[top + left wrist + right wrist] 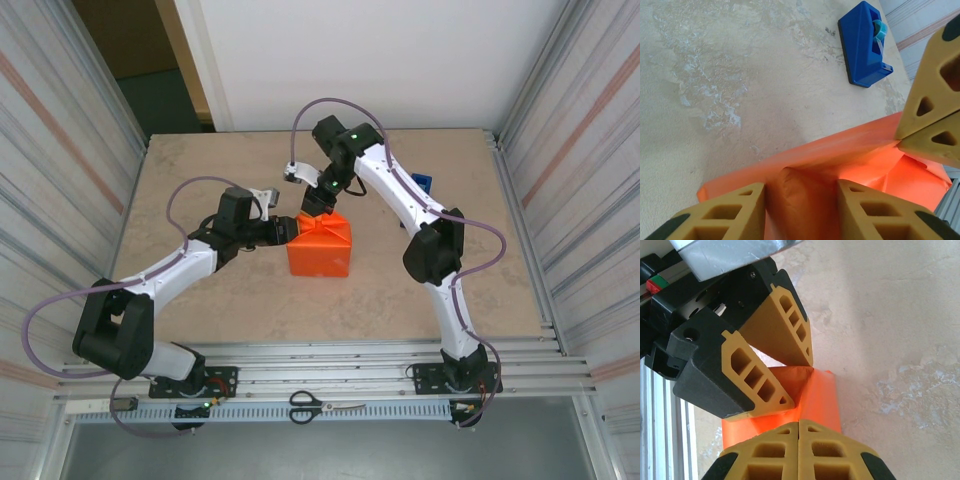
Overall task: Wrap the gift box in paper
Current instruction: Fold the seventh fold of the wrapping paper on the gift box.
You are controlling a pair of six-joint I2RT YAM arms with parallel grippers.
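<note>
Folding of the end flap is in hand: left claw grips a bunched fold of paper, gift box hidden inside; right claw sits shut just beyond. Taping likely follows. Left wrist view adds the tape dispenser well ahead; overhead, scissors.

Bright, even light fell from overhead. The arms threw only soft, pale shadows on the tabletop, and the white back wall was close to washed out. The side walls leaned outward in the top view. Both wrist views were sharp. The paper glowed hot orange in places and sat shaded between the left tool's fingers.
</note>
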